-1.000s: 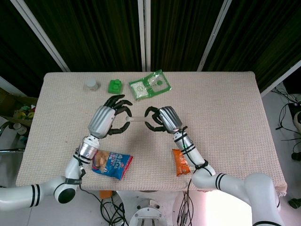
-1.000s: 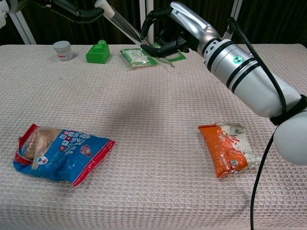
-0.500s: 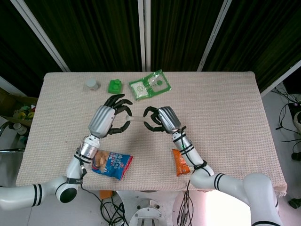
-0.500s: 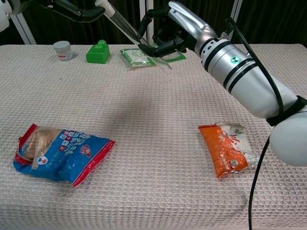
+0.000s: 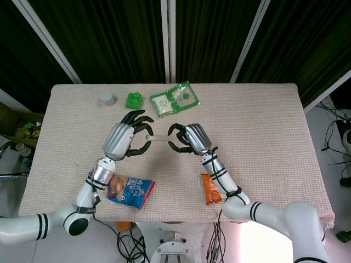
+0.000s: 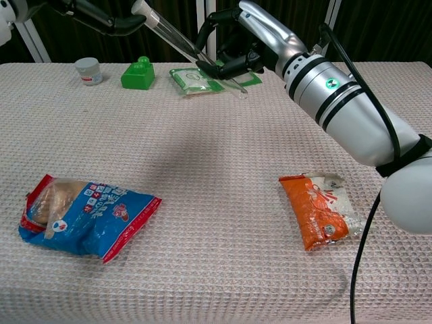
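Note:
A clear plastic tube [image 5: 159,141] hangs above the table's middle, held between both hands. My left hand [image 5: 128,140] curls its fingers around the tube's left end, and my right hand [image 5: 189,138] pinches it nearer the other end. From the chest camera the tube [image 6: 172,37] slants down to the right. My right hand [image 6: 243,42] grips it low, and the tube's lower tip sticks out past the fingers. My left hand [image 6: 101,19] shows only partly at the top left edge, by the tube's upper end.
A blue snack bag [image 6: 84,217] lies front left and an orange packet [image 6: 316,210] front right. Along the far edge sit a small white jar [image 6: 88,70], a green block [image 6: 138,73] and a green-and-clear pouch [image 6: 202,79].
The right hand drifted slightly left, then back, with the tube still held between both hands. Nothing on the table has moved.

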`<state>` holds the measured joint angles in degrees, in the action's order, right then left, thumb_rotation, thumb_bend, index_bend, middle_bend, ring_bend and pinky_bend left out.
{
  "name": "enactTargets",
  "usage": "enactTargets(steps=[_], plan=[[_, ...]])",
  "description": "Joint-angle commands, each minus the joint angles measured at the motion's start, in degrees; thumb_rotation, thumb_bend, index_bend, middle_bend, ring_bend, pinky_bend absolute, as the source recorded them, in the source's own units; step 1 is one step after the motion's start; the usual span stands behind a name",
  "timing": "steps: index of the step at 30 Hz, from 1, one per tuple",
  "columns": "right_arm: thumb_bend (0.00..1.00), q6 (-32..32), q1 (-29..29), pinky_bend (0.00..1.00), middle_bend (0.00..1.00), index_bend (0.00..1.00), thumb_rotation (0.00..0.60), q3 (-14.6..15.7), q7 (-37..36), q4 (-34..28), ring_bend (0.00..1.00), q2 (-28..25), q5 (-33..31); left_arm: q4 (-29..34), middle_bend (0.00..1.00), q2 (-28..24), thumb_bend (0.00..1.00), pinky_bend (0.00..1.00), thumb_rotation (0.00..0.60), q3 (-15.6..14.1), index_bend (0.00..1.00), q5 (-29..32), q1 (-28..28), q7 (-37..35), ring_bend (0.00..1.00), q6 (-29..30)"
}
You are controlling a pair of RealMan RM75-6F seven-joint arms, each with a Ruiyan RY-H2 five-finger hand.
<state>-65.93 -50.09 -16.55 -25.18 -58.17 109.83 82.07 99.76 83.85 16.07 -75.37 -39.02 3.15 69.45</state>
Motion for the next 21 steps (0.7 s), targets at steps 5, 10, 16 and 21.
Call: enactTargets(steps=[5, 10, 16, 21], plan=[[0.83, 0.6, 0.3, 1.00, 1.00, 0.98, 0.600, 0.6, 1.8, -0.4, 1.00, -1.0, 0.0, 0.2, 0.23, -1.0, 0.43, 0.13, 0.479, -0.3, 0.25, -0.8, 0.1, 0.1, 0.12, -0.1], [0.83, 2.7, -0.1, 1.00, 1.00, 0.98, 0.600, 1.5, 6.5, -1.2, 1.00, -3.2, 0.1, 1.3, 0.22, -2.9, 0.42, 0.13, 0.457, -0.7, 0.24, -1.3, 0.8, 0.5, 0.11, 0.2], [0.83, 8.1, -1.7, 1.00, 1.00, 0.98, 0.600, 1.8, 13.6, 0.8, 1.00, -3.2, -2.1, 1.7, 0.22, -5.4, 0.40, 0.12, 0.453, -1.3, 0.24, 0.3, 2.5, 1.4, 0.11, 0.7], [0.83, 12.3, -3.6, 1.00, 1.00, 0.98, 0.600, 1.8, 16.5, 6.9, 1.00, 0.8, -4.3, 1.2, 0.22, -6.8, 0.40, 0.12, 0.454, -2.6, 0.24, 0.9, 4.0, 2.9, 0.11, 1.3]])
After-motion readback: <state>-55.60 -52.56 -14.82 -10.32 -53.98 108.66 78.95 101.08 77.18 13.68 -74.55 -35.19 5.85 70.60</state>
